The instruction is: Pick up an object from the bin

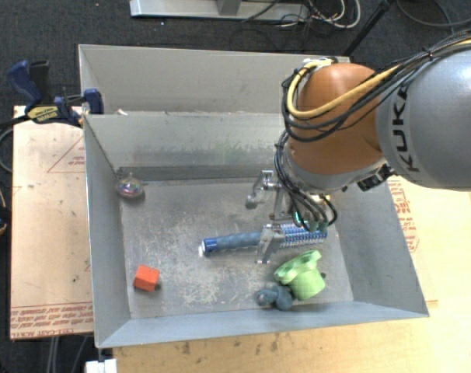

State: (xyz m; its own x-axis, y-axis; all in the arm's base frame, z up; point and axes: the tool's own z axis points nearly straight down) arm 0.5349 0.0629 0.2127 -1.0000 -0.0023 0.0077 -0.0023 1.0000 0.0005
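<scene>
The hand (263, 217) is low in the grey metal bin (103, 208) with its two metal fingers spread wide. One finger stands toward the back wall, and the other is down at about the middle of a blue rod-shaped brush with a pale bristled head (232, 244). The brush lies flat on the bin floor near the middle and is not gripped.

To close well, the hand probably needs to centre across the brush's handle so that both fingers meet it squarely. As it stands, the nearer finger seems likely to push the brush aside.

Just beyond the brush, a green plastic lump (301, 277) and a small grey-blue piece (276, 298) crowd the front wall, so the hand should stay clear of them. An orange cube (145, 279) and a small clear ball (130, 187) lie well apart on the left.
</scene>
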